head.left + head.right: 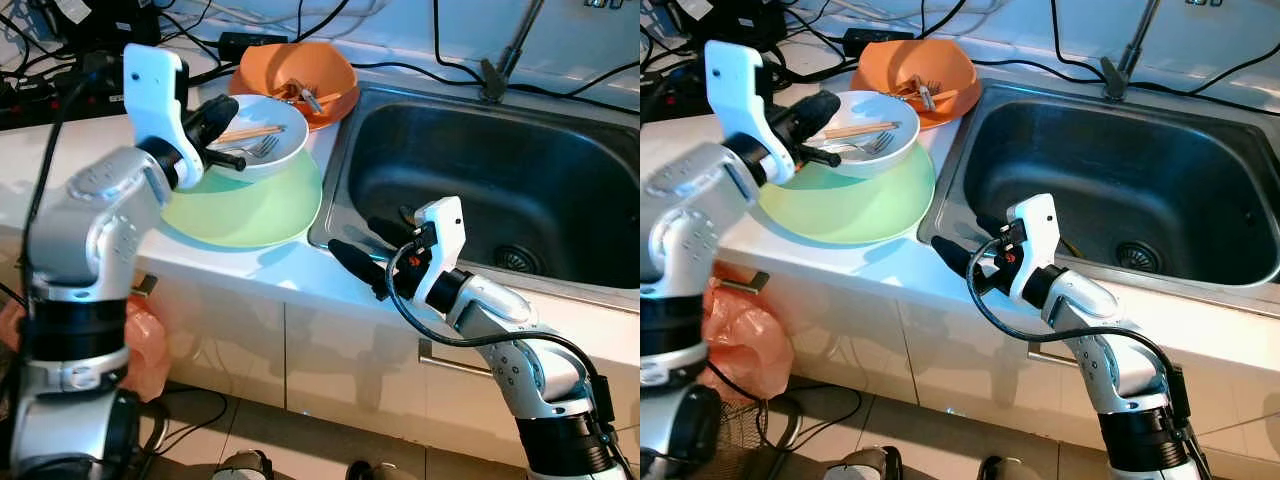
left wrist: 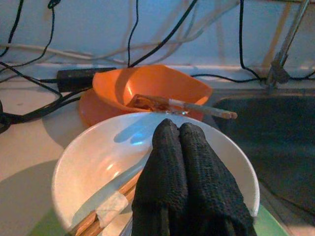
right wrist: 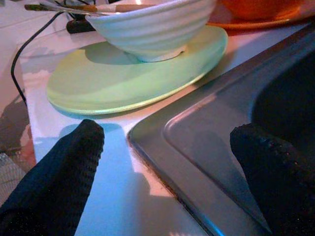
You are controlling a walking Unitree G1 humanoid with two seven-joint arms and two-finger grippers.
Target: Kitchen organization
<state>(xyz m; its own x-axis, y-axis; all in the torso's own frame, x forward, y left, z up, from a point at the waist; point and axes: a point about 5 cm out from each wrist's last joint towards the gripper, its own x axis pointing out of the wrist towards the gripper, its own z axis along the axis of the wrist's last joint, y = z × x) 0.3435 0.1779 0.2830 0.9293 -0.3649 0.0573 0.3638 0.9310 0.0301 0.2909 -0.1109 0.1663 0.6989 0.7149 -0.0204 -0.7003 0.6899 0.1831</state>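
Note:
A white bowl [image 1: 278, 125] holding wooden chopsticks [image 1: 250, 133] and a fork [image 1: 263, 149] stands on a pale green plate [image 1: 260, 205] on the white counter. My left gripper [image 1: 228, 108] hovers over the bowl's left rim, its fingers [image 2: 167, 162] pressed together with nothing seen between them. Behind sits an orange bowl [image 1: 325, 75] with utensils inside. My right gripper [image 1: 365, 248] is open, straddling the front left corner of the steel sink [image 1: 470, 170]: one finger rests over the counter and the other over the basin.
Black cables [image 1: 300, 20] and a power adapter [image 1: 250, 40] run along the back of the counter. A faucet base [image 1: 495, 78] stands behind the sink, and the drain [image 1: 520, 258] sits at its bottom. An orange bag [image 1: 145, 340] is below the counter, left.

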